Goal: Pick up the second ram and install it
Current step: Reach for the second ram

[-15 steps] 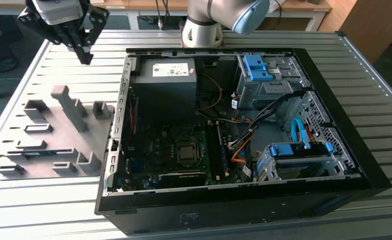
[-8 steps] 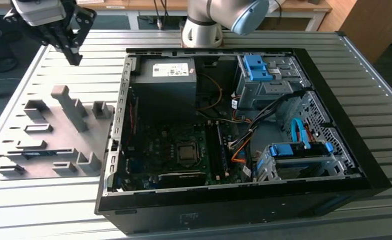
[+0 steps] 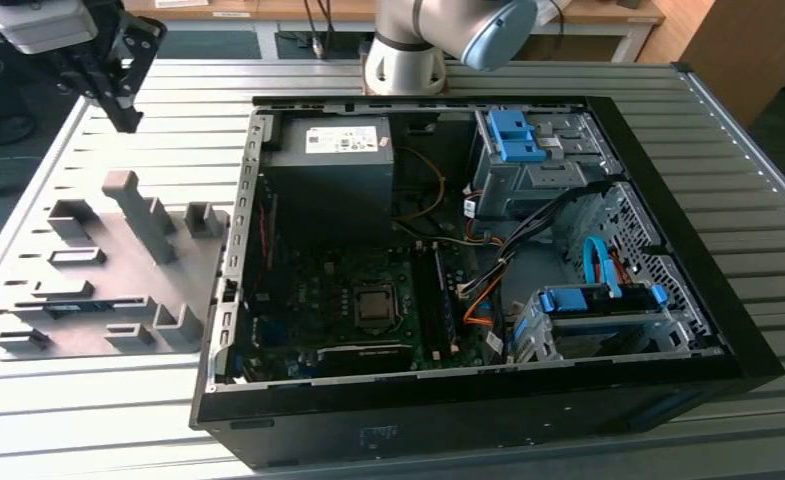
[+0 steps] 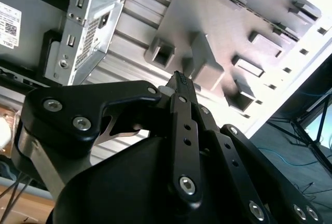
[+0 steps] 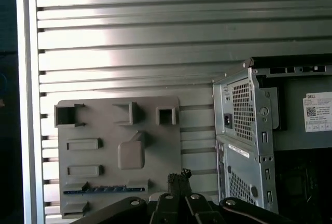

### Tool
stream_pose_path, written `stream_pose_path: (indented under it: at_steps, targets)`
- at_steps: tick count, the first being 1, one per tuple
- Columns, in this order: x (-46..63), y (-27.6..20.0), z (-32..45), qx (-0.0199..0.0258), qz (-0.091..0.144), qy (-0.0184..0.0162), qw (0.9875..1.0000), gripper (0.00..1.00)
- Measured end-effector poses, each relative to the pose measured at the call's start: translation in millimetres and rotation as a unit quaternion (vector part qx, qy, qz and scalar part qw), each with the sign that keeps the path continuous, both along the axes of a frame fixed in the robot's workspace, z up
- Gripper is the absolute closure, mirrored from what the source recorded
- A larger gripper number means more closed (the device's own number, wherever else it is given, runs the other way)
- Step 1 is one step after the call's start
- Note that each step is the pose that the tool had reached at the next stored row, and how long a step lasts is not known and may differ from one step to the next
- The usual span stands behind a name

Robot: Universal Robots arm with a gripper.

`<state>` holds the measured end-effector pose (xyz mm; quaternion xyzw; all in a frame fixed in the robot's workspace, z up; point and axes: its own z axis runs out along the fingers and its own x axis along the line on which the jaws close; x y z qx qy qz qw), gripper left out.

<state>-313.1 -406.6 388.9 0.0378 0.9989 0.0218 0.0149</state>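
The second ram (image 3: 89,304) is a thin blue-green stick lying in a slot of the grey holder plate (image 3: 192,262), at the exterior view's left. The first wrist view shows the same ram (image 5: 104,189) along the plate's edge. My gripper (image 3: 123,118) hangs high above the table beyond the plate's far end, well apart from the ram. In both wrist views its black fingertips (image 5: 179,178) (image 4: 181,80) are pressed together with nothing between them. The open computer case (image 3: 239,250) lies beside the plate, with the motherboard (image 3: 325,300) inside.
Grey holder blocks (image 3: 139,215) stand up from the plate, one of them tall. Inside the case are a power supply (image 3: 332,165), blue drive cages (image 3: 519,135), loose cables (image 3: 499,250) and a dark memory stick (image 3: 435,295) upright in a motherboard slot. The slatted metal table (image 3: 712,150) surrounds everything.
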Motion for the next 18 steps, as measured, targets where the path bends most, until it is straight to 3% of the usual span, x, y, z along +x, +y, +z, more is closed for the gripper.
stream_pose_path:
  at_steps: [18]
  targets:
    - [-38.2, -22.3, -3.3, 0.0000, 0.000, 0.0000, 1.0000, 0.90]
